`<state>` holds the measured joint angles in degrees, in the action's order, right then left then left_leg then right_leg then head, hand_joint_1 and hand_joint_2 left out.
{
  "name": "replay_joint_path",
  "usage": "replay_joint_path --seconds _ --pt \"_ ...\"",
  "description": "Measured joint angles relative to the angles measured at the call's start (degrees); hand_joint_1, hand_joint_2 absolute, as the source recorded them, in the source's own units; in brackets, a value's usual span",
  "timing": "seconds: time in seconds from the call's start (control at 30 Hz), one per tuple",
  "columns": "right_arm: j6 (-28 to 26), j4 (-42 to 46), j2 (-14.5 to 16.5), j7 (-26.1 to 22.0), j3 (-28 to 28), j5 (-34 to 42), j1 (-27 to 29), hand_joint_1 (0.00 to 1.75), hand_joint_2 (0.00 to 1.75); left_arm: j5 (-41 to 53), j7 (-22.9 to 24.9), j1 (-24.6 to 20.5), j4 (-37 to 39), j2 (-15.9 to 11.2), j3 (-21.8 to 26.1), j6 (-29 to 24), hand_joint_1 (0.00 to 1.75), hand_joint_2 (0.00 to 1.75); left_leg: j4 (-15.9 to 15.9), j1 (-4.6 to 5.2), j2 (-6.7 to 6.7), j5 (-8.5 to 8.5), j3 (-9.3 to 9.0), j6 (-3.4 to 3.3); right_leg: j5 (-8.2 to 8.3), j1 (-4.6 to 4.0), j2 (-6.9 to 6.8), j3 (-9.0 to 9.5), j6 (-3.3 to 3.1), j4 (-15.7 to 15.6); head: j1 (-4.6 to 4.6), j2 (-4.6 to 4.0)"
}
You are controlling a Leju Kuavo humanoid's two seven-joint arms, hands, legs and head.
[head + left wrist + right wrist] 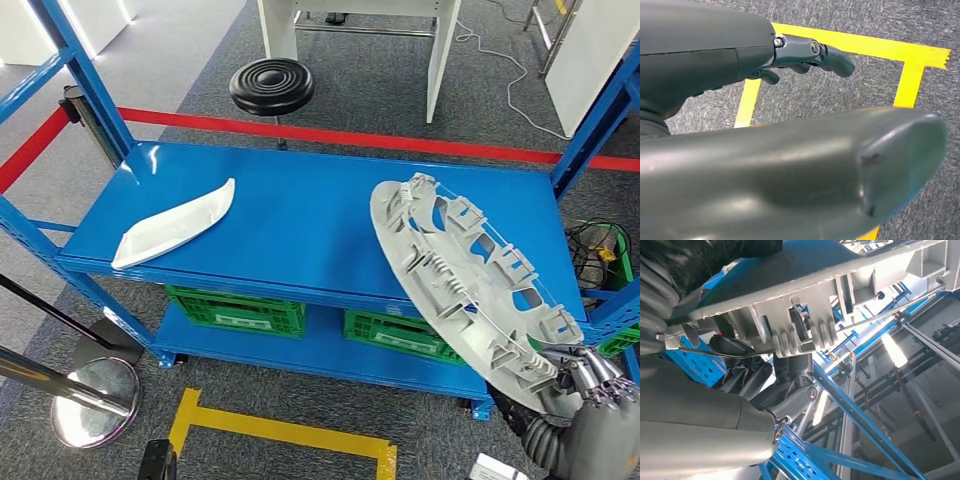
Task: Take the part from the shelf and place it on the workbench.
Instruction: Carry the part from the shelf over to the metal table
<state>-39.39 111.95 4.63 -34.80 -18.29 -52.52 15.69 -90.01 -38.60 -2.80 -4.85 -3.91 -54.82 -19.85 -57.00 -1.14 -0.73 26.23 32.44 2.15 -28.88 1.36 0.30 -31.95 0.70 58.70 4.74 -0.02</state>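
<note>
Gripping the near edge of the grey ribbed plastic part, the right robot hand tilts it over the blue shelf's front right edge. Left robot hand, fingers extended and holding nothing, hangs above yellow floor tape.

the shelf is blue painted metal, smooth with a soft sheen and a glare spot at its 10 o'clock corner. the large grey part looks like moulded matt plastic, ribbed and pierced, its edges slightly rough. the smaller white part is smooth pale plastic, faintly glossy. green crates below are latticed plastic. the stool seat is black, ridged and semi-glossy. the floor is rough grey carpet with glossy yellow tape. the left hand and right hand are smooth dark plastic with small metal screws.
</note>
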Motion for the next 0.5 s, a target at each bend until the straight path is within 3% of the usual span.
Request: replay_joint_path --seconds 0.5 --pt "0.0 -0.6 0.0 0.0 0.0 0.1 -0.1 1.75 1.75 0.0 0.5 0.0 0.0 -0.2 0.1 0.6 0.0 0.0 0.0 0.0 0.0 0.0 0.01 0.0 0.0 0.0 0.0 0.0 0.0 0.0 -0.01 0.0"
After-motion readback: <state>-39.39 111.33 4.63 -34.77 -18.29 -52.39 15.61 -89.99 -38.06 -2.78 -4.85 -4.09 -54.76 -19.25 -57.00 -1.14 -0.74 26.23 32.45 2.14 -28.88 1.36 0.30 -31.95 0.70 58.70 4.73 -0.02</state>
